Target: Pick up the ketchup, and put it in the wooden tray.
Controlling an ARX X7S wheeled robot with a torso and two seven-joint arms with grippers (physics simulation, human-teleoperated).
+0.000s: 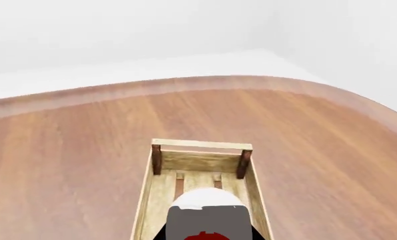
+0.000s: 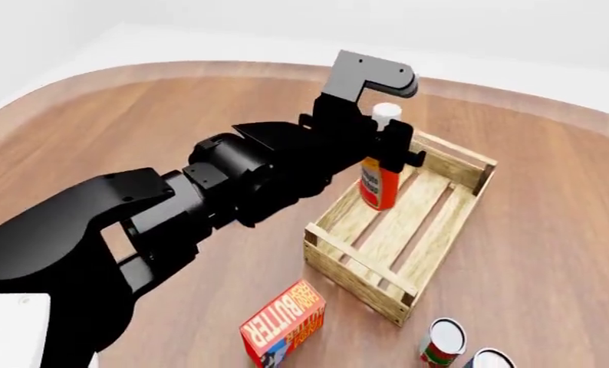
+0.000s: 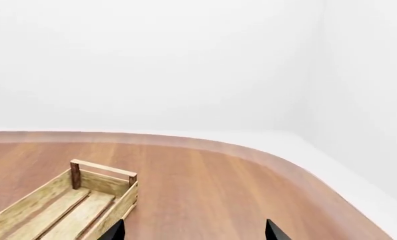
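Note:
The ketchup [image 2: 380, 181], an orange-red bottle with a white cap, is upright inside the near half of the wooden tray [image 2: 335, 222]. My left gripper [image 2: 390, 157] is shut on the ketchup near its upper part. In the left wrist view the white cap [image 1: 205, 199] shows close up over the tray's slats [image 1: 160, 195]. My right gripper [image 3: 194, 231] is open and empty, with only its two fingertips showing; it hangs over bare floor beside the tray's far end [image 3: 104, 176]. The right gripper does not show in the head view.
A red butter box [image 2: 284, 322] lies on the wooden floor in front of the tray. Two tin cans [image 2: 444, 342] stand at the tray's near right corner. The curved floor edge meets a white wall [image 2: 284, 31] beyond.

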